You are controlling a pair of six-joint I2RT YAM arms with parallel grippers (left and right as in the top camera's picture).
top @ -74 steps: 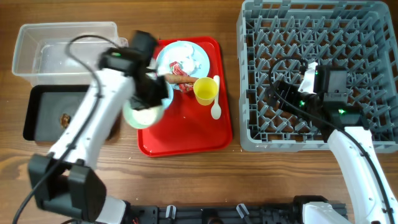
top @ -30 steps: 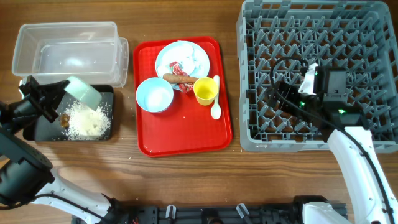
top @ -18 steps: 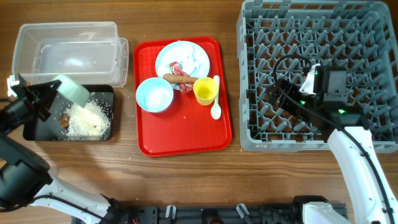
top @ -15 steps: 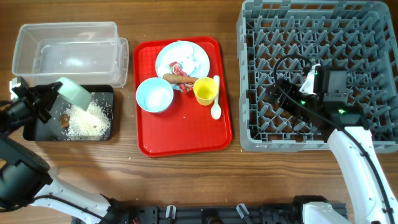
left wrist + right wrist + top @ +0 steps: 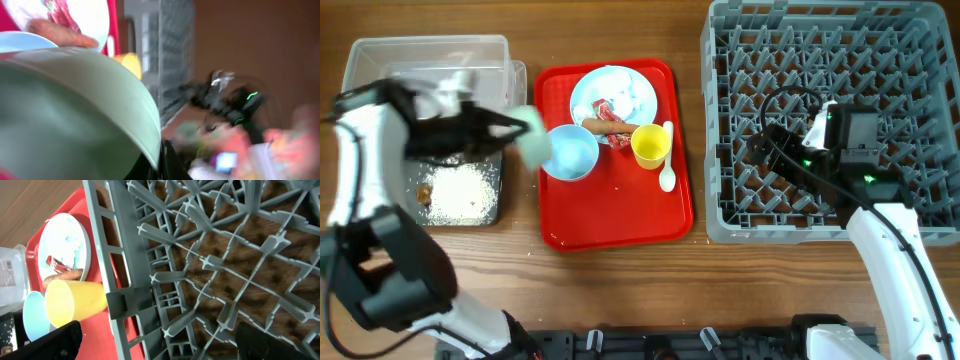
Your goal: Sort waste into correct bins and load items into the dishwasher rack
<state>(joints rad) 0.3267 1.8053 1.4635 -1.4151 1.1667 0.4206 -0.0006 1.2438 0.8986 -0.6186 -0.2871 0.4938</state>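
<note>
Well, the left claw (image 5: 516, 127) is clamped on the rim of a small mint-green bowl (image 5: 534, 140). The bowl is blurred at the left edge of the flat red serving tray (image 5: 620, 222), just beside a small pale blue bowl (image 5: 572, 153). Half a second ago it was tipped over the shallow black rectangular tray (image 5: 395, 205), where white rice grains (image 5: 460, 190) now lie. The right claw (image 5: 767, 150) has not moved, its fingers (image 5: 50, 341) spread wide and empty above the large grey plastic grid rack (image 5: 880, 60). Bare red tray lies in front of the bowls, and a strip of wooden counter (image 5: 700, 280) separates tray from rack.
</note>
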